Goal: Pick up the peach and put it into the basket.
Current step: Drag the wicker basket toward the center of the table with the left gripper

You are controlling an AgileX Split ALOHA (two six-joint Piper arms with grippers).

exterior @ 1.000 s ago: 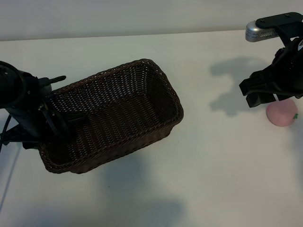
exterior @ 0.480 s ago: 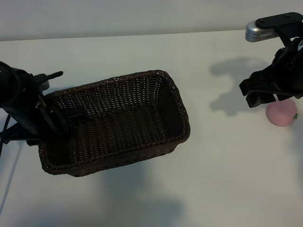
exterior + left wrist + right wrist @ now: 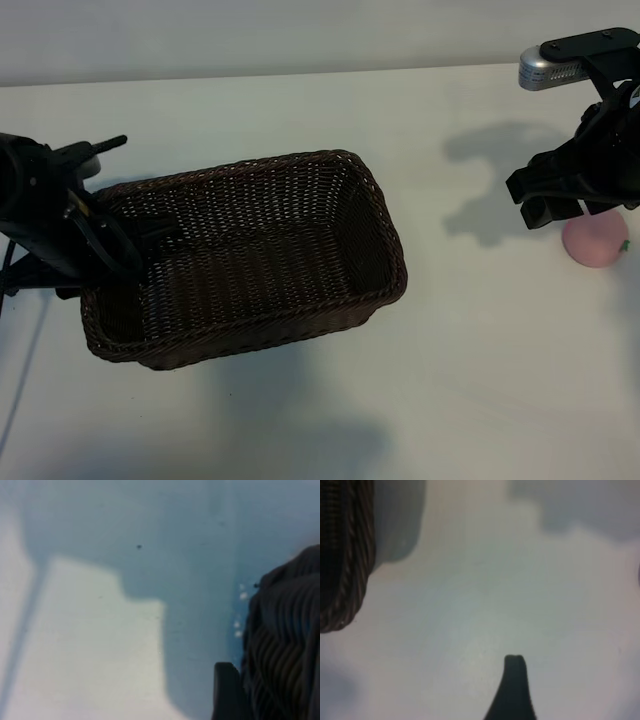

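Note:
The dark-brown wicker basket [image 3: 392, 268] lies left of centre on the white table. My left gripper [image 3: 120, 245] is shut on its left end wall, one finger inside and one outside. In the left wrist view a dark finger [image 3: 226, 690] presses against the weave of the basket [image 3: 285, 645]. The pale-pink peach [image 3: 597, 243] rests on the table at the far right. My right gripper [image 3: 553, 210] hangs open just left of and above the peach, holding nothing. The right wrist view shows one fingertip [image 3: 514, 680] over bare table and the basket [image 3: 345, 555] rim.
The white table [image 3: 470, 380] stretches between basket and peach. The right arm's shadow [image 3: 490, 180] falls on the table behind it. A pale wall bounds the far edge.
The basket has swung in my left gripper's hold, its right end moving rightward and nearer the front. My left gripper narrowed on the rim. The right arm and peach stayed still.

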